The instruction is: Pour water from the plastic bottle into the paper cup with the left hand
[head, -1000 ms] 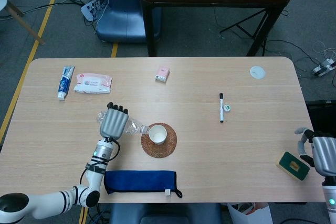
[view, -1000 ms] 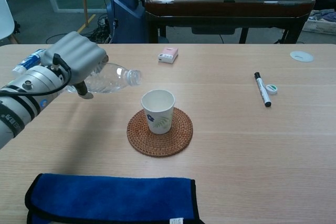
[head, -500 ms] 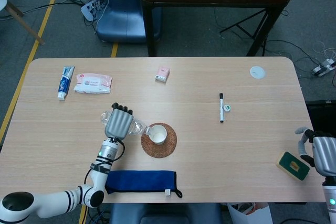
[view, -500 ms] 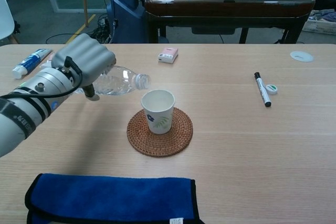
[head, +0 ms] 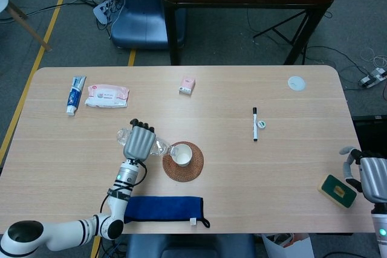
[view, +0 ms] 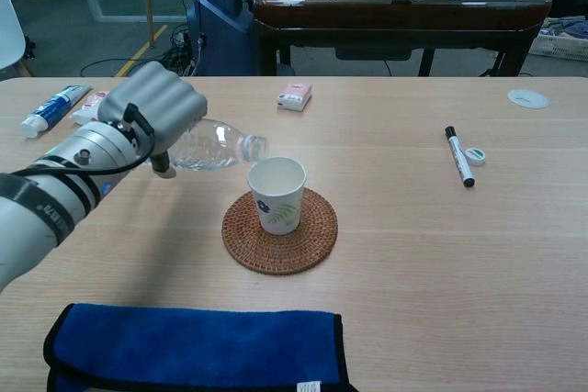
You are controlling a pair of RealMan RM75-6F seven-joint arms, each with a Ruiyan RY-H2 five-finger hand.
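Observation:
My left hand grips a clear plastic bottle, tipped on its side. The bottle's uncapped mouth points right and hangs just over the left rim of a white paper cup. That cup stands upright on a round woven coaster. I cannot make out a stream of water. My right hand is held above the table's right edge, fingers curled, beside a green sponge; it appears only in the head view.
A folded blue cloth lies at the near edge. A toothpaste tube and wipes pack lie far left, a small pink box far centre. A black marker, a green-and-white cap and a white lid lie right.
My left hand has carried the tipped bottle slightly to the right, bringing its mouth from close beside the cup to just over the rim. The right hand has not moved.

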